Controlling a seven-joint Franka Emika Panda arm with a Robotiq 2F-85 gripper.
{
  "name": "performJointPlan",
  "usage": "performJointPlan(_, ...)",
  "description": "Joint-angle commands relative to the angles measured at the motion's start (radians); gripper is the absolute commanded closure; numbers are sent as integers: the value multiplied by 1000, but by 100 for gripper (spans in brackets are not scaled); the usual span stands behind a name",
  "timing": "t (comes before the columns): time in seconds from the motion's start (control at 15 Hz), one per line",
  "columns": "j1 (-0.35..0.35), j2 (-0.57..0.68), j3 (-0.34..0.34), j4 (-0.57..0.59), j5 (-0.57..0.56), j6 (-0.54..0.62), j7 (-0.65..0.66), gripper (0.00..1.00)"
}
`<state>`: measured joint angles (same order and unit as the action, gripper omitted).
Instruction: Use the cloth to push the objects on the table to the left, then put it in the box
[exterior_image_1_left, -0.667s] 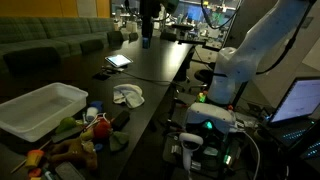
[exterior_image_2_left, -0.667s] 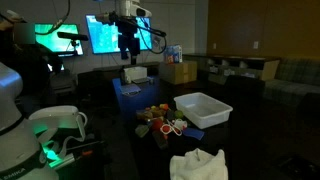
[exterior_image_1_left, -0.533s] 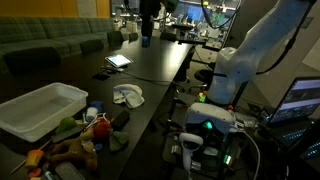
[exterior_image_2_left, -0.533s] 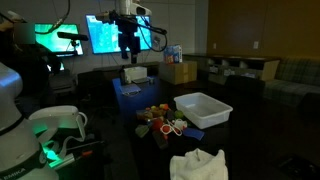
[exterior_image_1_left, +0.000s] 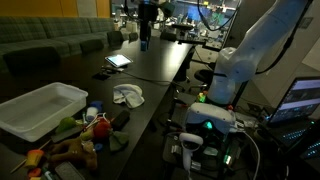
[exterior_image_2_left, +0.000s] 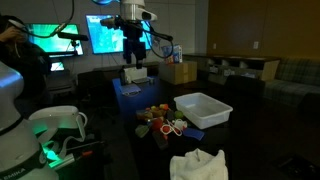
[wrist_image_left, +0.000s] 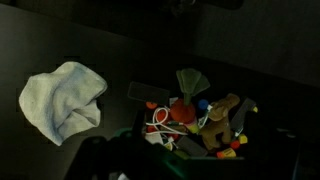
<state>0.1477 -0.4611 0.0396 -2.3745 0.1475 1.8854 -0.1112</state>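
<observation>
We judge nothing done yet: the cloth (exterior_image_1_left: 127, 95) lies loose on the bench (exterior_image_1_left: 150, 66), the objects (exterior_image_1_left: 88, 132) sit unpushed beside the box (exterior_image_1_left: 40, 108), and the gripper (exterior_image_1_left: 145, 41) hangs far off, jaws unreadable.

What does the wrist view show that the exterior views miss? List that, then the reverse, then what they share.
Only the wrist view: no object of its own, just a downward look at the dark table. Only the exterior views: the white rectangular plastic box beside the pile, the white robot arm, and its black gripper raised high, jaws too small to read. Shared: the crumpled white cloth and the pile of colourful small toys, lying apart.
</observation>
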Motion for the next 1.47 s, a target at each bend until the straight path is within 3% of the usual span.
performJointPlan(0.0, -45, 78, -38, -8, -41, 119, -92, 0)
performJointPlan(0.4, -106, 259, -115, -60, -108, 433, -265, 0)
performJointPlan(0.8, -147, 451, -141, -116, -76, 719, -406, 0)
performJointPlan(1.13, -196, 650, -117, -100, -103, 920, -392, 0)
performJointPlan(1.4, -218, 832, -122, -48, -180, 1087, -302, 0)
